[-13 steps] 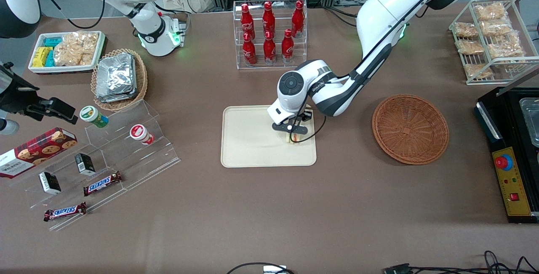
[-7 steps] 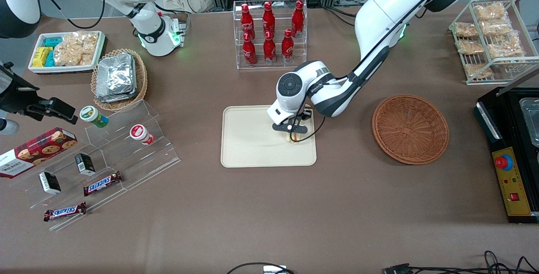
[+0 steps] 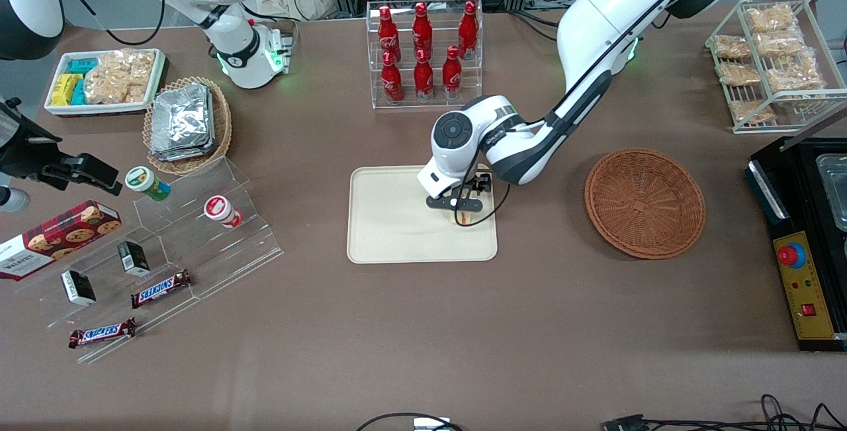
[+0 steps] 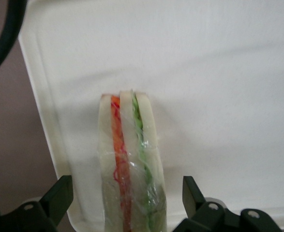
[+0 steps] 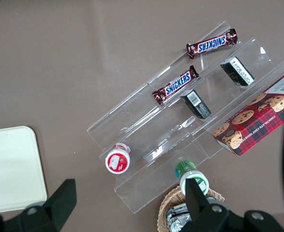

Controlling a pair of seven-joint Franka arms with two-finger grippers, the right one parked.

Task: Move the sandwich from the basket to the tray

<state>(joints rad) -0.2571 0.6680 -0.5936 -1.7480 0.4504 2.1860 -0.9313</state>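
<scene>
The sandwich (image 3: 464, 217), a clear-wrapped wedge with orange-red and green filling, stands on edge on the cream-beige tray (image 3: 397, 219), near the tray's rim toward the working arm's end. My left gripper (image 3: 461, 208) hangs just above it. In the left wrist view the gripper (image 4: 126, 192) is open. Its black fingers (image 4: 59, 195) stand on either side of the sandwich (image 4: 129, 154) with gaps, not touching it, over the tray (image 4: 219, 87). The reddish-brown wicker basket (image 3: 645, 202) sits empty beside the tray, toward the working arm's end.
A clear rack of red bottles (image 3: 423, 53) stands farther from the front camera than the tray. A tan basket of foil packs (image 3: 185, 123) and clear acrylic steps with snacks (image 3: 165, 245) lie toward the parked arm's end. A black control box (image 3: 804, 245) sits at the working arm's end.
My gripper has drifted slightly up and toward the parked arm's end. The sandwich stays standing on the tray.
</scene>
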